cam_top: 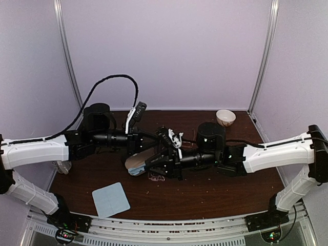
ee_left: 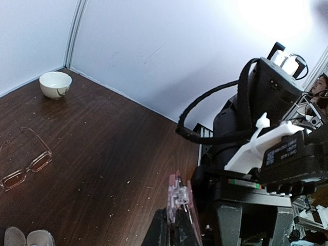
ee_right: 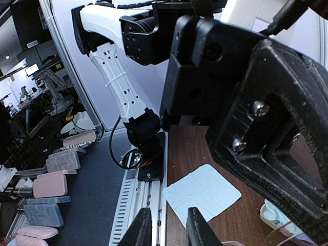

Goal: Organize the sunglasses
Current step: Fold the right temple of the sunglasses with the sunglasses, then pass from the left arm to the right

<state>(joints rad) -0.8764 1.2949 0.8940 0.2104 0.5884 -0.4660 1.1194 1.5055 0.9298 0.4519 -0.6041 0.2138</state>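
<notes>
My left gripper (ee_left: pixel 177 220) is shut on a folded pair of reddish sunglasses (ee_left: pixel 179 197), pinched at the hinge end above the table. A second pair of sunglasses (ee_left: pixel 25 164) lies open on the dark wood to the left in the left wrist view. From above, the left gripper (cam_top: pixel 166 141) and right gripper (cam_top: pixel 151 165) meet at mid-table over a brown case (cam_top: pixel 141 160). A thin reddish wire shape (cam_top: pixel 155 177) lies just in front of the case. The right gripper (ee_right: pixel 168 218) is open, with nothing between its fingers (ee_right: pixel 141 228).
A small white bowl (cam_top: pixel 225 118) stands in the back right corner, also seen as the bowl (ee_left: pixel 55 83). A pale blue cloth (cam_top: pixel 110 199) lies near the front left edge, shown as the cloth (ee_right: pixel 202 192). White walls enclose the brown table (cam_top: pixel 215 197).
</notes>
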